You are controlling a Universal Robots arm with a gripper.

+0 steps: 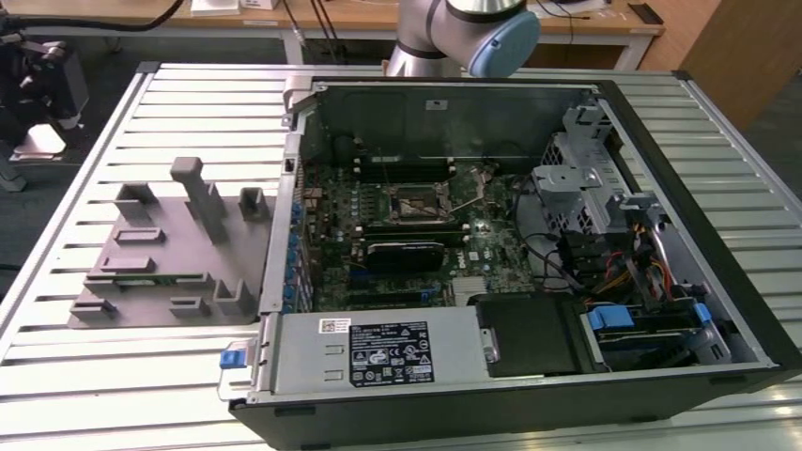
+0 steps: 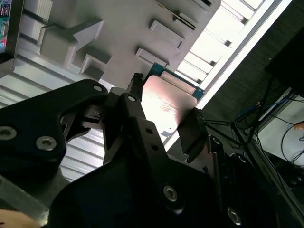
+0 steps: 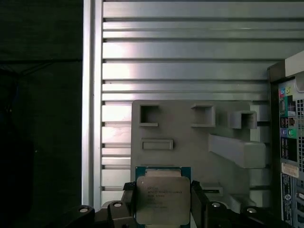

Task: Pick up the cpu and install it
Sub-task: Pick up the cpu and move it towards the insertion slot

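Pickup looks done: the jaws pinch the cpu (image 3: 163, 199) by its edges above the grey holder (image 3: 190, 128), and the socket (image 1: 411, 203) will likely demand level, square alignment.

The gripper (image 3: 163, 202), clamped on the cpu (image 3: 163, 190), hangs clear above the grey tray (image 3: 190, 137), whose upright posts (image 1: 201, 197) rise beneath. Inside the open case (image 1: 439, 122) the socket (image 1: 414, 202) lies bare from above, hemmed by a drive cage (image 1: 589, 188), cables (image 1: 558, 258) and the power box (image 1: 376, 352). Bare table slats (image 1: 188, 103) run around both
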